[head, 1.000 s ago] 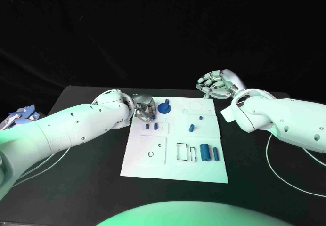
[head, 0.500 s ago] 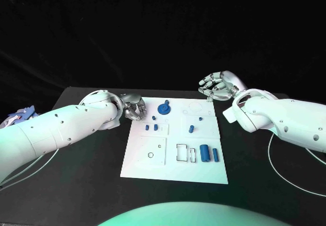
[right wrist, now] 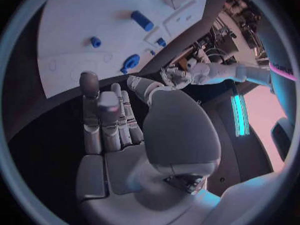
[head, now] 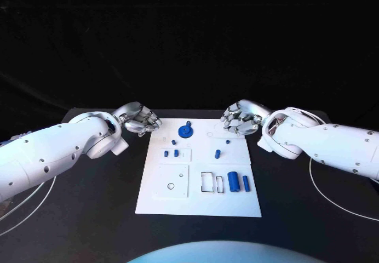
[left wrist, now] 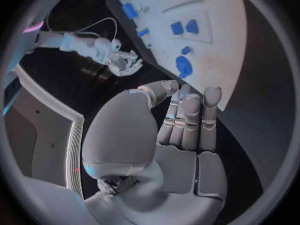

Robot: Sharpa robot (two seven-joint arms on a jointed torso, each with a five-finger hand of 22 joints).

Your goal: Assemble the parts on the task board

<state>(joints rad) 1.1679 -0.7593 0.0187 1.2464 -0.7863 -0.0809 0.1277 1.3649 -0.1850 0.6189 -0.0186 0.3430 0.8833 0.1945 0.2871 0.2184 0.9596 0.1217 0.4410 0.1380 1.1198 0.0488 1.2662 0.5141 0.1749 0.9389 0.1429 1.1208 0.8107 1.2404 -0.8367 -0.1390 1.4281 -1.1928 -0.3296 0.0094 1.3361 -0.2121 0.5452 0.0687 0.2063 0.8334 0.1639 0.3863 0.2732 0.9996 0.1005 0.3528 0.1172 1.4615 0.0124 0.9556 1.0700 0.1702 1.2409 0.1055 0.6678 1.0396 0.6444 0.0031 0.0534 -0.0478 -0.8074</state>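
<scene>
The task board (head: 197, 205) carries several small blue parts whose shapes are too small to identify in the head view: the pair (head: 171, 154) near its middle toward nine o'clock, and the single piece (head: 219, 154) beside them toward three o'clock. The outlined recesses (head: 212, 181) at the board's five o'clock corner show as dark rectangles. In the left wrist view the board (left wrist: 212, 30) is cut off by the circle's rim, and the left hand (left wrist: 181, 130) covers the surface beneath it. In the right wrist view the right hand (right wrist: 125, 135) likewise hides the surface under its palm. Both arms leave the head view at its side edges.
</scene>
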